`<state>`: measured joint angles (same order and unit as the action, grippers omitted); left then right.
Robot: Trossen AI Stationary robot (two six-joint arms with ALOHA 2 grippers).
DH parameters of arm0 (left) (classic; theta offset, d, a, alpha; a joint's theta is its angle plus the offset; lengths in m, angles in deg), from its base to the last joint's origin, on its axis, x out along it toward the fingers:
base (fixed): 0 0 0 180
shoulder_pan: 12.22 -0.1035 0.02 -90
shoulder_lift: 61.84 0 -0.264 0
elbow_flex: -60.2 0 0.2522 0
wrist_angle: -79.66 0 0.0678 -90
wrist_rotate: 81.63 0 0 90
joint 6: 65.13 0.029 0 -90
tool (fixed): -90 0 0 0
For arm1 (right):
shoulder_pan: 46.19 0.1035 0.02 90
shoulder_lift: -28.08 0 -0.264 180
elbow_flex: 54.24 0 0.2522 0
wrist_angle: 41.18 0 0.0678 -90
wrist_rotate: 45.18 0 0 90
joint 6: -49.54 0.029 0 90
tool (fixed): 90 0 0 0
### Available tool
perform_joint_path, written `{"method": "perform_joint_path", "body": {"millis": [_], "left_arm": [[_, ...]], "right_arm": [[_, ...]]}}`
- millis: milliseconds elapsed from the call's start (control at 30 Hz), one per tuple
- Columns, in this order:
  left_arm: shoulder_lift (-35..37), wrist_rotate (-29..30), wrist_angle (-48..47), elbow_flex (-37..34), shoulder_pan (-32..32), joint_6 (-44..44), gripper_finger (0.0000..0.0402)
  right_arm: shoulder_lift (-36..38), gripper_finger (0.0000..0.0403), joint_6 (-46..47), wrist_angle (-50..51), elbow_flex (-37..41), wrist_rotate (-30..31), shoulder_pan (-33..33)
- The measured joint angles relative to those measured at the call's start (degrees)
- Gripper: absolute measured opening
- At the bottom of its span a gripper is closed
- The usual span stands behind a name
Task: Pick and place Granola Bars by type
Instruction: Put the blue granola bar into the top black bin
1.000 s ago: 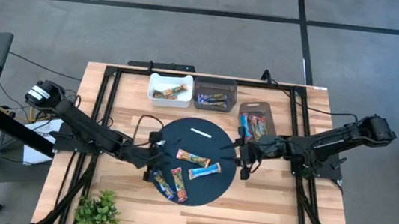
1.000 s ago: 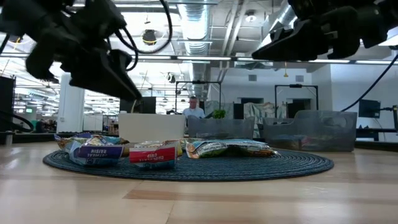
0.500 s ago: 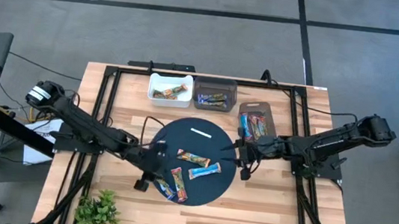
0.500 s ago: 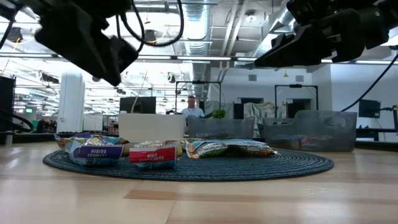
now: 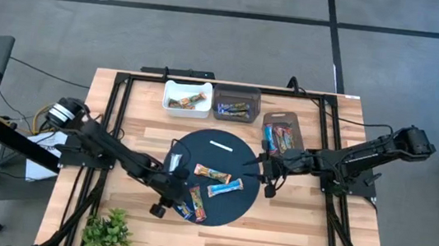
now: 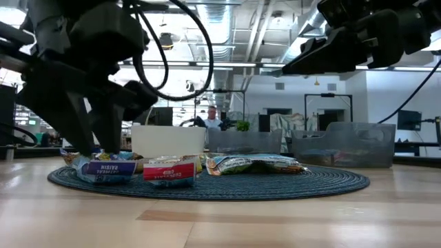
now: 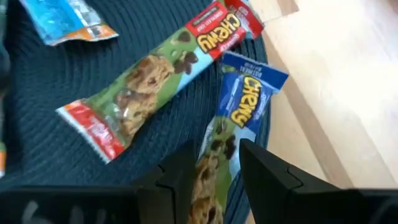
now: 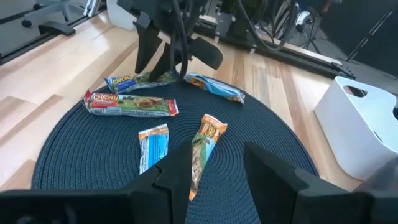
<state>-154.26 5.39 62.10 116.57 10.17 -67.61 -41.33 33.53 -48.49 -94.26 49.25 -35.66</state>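
A small green plant (image 5: 108, 230) sits at the wooden table's (image 5: 289, 239) near-left corner.

**Camera positions**

Overhead: looking straight down on the whole bench (image 5: 214, 238). Low: sitting at benchtop level, facing the room. Wrist cameras: looking close along their fingers. All four are sharing the round dark mat (image 5: 237, 154).

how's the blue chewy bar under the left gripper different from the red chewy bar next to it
The blue Chewy bar has a blue wrapper end; the red Chewy bar has red ends. The blue bar lies at the dark mat's edge, between the left gripper's open fingers; the red bar lies further onto the mat, clear of the fingers. Both lie flat, sealed, showing cookie pictures.
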Motion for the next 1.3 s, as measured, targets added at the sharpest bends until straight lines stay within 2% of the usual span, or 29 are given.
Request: {"method": "perform_joint_path", "body": {"millis": [700, 800, 1067, 1300], "left_arm": [[-0.54, -1.26, -3.56, 0.04, -0.11, -1.27, 0.0115], [-0.54, -1.27, -3.6, 0.04, -0.11, -1.27, 0.0097], [-0.45, -2.27, -3.55, 0.04, -0.11, -1.25, 0.0013], [-0.56, -2.37, -2.91, 0.92, -0.11, -0.47, 0.0018]], "right_arm": [[-0.02, 0.0138, 0.6, 0.58, 0.0, 0.0, 0.0], [-0.02, 0.0138, 0.59, 0.57, 0.0, 0.0, 0.0], [-0.02, 0.0138, 0.59, 0.57, 0.0, 0.02, 0.0], [-0.02, 0.0138, 0.59, 0.66, 0.0, 0.02, 0.0]]}}
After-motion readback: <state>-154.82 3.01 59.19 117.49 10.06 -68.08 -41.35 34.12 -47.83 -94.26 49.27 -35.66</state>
